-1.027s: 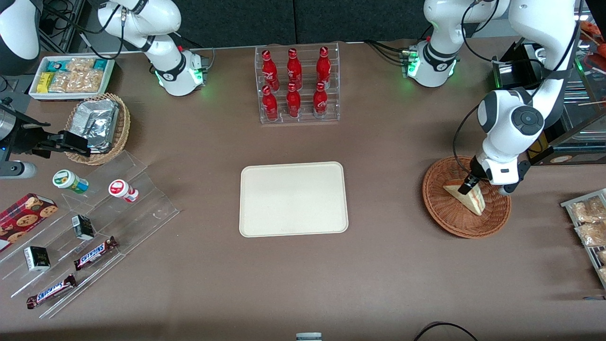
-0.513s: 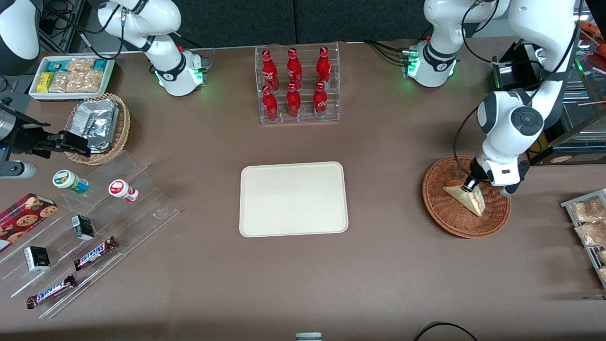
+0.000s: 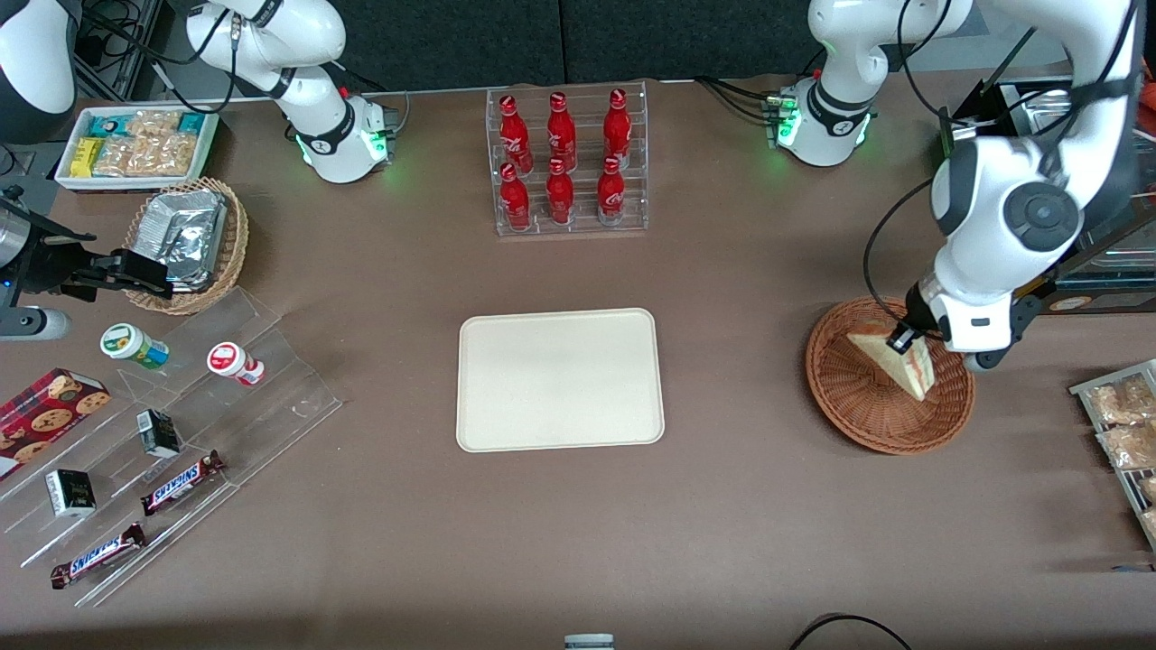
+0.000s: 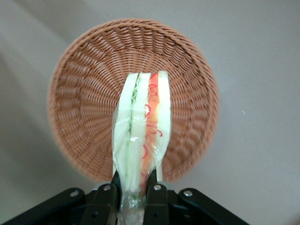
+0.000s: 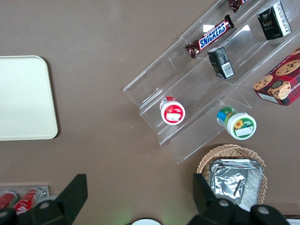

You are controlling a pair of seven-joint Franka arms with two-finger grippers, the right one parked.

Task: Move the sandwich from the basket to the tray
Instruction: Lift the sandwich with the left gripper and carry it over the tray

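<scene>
The sandwich (image 3: 890, 359), a pale bread wedge with a red-orange filling stripe, hangs lifted above the round reddish-brown wicker basket (image 3: 849, 406) toward the working arm's end of the table. My left gripper (image 3: 899, 339) is shut on the sandwich's upper corner. In the left wrist view the wrapped sandwich (image 4: 140, 136) is pinched between the black fingers (image 4: 112, 187) of the gripper (image 4: 133, 183), with the basket (image 4: 84, 108) below it. The cream tray (image 3: 560, 379) lies flat mid-table, with nothing on it.
A clear rack of red bottles (image 3: 564, 162) stands farther from the front camera than the tray. A tray of snack packets (image 3: 1120, 433) lies at the working arm's table edge. Acrylic shelves with snacks (image 3: 163, 442) and a tan foil-packet basket (image 3: 185, 244) lie toward the parked arm's end.
My left gripper has risen with the sandwich, lifting it off the basket's bottom; the arm's wrist has moved up and slightly outward.
</scene>
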